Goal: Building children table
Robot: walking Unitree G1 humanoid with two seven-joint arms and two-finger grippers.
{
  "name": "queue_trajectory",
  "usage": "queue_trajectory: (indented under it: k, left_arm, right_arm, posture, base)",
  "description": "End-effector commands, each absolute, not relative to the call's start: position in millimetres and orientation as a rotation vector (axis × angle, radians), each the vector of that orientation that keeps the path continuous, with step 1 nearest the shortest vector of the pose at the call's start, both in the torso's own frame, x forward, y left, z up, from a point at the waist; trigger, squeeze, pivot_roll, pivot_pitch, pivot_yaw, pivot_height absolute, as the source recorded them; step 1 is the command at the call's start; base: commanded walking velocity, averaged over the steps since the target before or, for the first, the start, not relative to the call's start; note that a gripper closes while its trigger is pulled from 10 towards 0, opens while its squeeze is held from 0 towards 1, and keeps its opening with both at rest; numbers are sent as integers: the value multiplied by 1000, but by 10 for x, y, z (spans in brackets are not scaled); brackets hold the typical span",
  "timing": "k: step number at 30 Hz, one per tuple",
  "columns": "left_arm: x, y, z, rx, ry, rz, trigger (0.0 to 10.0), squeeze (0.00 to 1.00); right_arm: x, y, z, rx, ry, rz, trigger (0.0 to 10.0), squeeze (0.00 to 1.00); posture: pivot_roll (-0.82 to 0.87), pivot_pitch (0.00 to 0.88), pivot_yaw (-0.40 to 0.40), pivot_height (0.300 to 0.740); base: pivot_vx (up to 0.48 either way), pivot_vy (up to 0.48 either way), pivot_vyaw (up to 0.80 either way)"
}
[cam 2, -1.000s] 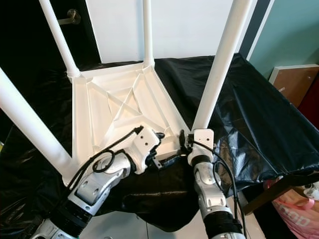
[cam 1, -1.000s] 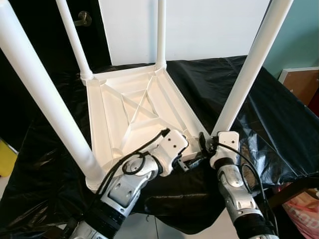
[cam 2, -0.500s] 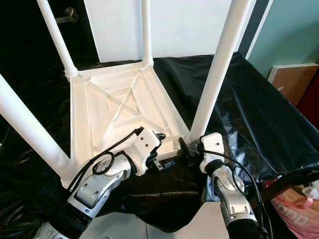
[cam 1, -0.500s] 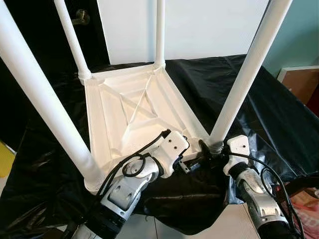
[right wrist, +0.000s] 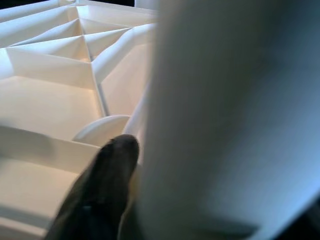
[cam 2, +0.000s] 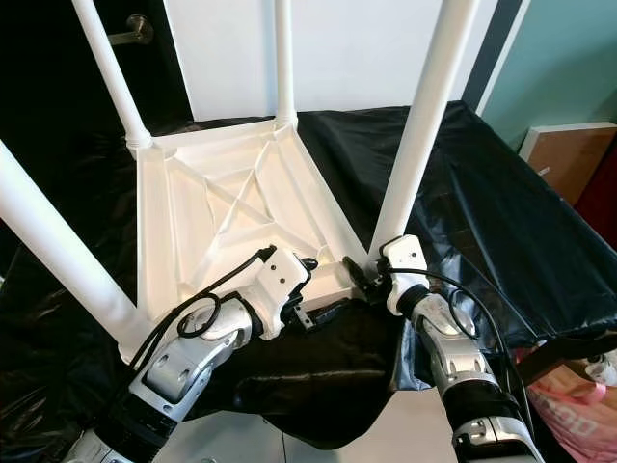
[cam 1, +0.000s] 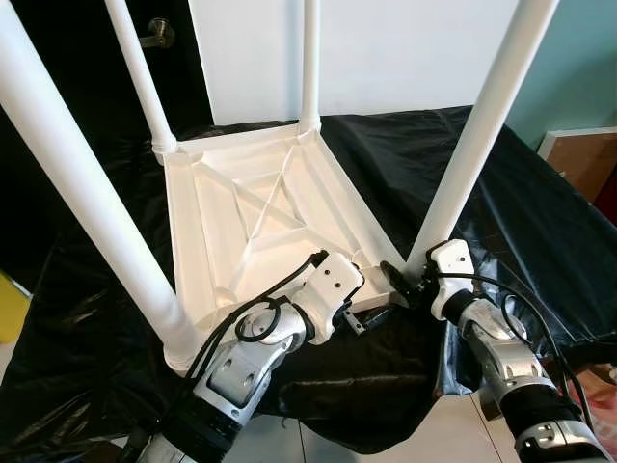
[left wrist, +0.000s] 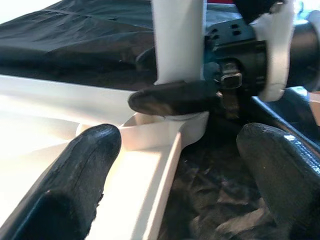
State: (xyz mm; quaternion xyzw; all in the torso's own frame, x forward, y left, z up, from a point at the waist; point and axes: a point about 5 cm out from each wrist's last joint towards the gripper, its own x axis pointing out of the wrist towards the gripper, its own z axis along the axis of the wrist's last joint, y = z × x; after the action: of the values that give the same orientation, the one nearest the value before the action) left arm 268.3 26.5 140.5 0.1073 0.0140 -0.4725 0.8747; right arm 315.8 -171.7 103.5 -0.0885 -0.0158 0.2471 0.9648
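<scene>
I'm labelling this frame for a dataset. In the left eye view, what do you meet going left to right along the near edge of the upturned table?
Near-left table leg → left gripper → right gripper at the base of the near-right table leg → black sheet.

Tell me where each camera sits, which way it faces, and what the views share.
Left eye, right eye: on the head, looking down at the upturned white table on black sheeting; both arms show.
Left wrist: looks along the left tool at the near right table leg, with the right tool clamped at its base.
Right wrist: pressed against that leg.
Shared: that leg and the table's ribbed underside.
</scene>
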Motion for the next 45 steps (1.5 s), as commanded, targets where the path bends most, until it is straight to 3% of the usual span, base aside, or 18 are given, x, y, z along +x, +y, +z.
queue_trajectory:
  k: [1, 8, 9, 10, 23, 33, 45]
  left_arm:
    - [2637, 245, 1380, 234, 48, -1032, 10000, 0]
    - [2611, 271, 1352, 233, 57, -1027, 10000, 0]
    - [2607, 269, 1348, 233, 59, -1028, 10000, 0]
    - [2606, 267, 1346, 233, 60, -1029, 10000, 0]
    - [2601, 238, 1351, 228, 57, -1037, 10000, 0]
    - [2586, 216, 1346, 220, 55, -1037, 10000, 0]
    - [2585, 219, 1346, 216, 56, -1034, 10000, 0]
  right_arm:
    - [3139, -1645, 966, -189, -1, 544, 0, 0]
    - [3095, -1685, 905, -160, 13, 507, 0, 0]
    - [3096, -1699, 901, -144, 11, 487, 4471, 0]
    - [3093, -1701, 905, -122, 2, 465, 10000, 0]
    - [3020, -1574, 908, -45, -23, 234, 10000, 0]
    - [2916, -1533, 824, -31, 19, -102, 10000, 0]
    - [2892, -1443, 886, -24, -11, -93, 10000, 0]
  posture:
    - [-106, 14, -28, 740]
    - [-107, 13, -29, 740]
    - [-110, 12, -29, 740]
    - [-113, 12, -26, 740]
    - [-136, 16, -21, 740]
    - [-136, 23, -27, 740]
    - [-141, 31, -28, 740]
  base:
    - [0, 0, 0]
    - [0, 0, 0]
    - [0, 0, 0]
    - [0, 0, 0]
    - [0, 0, 0]
    - [0, 0, 0]
    - [0, 0, 0]
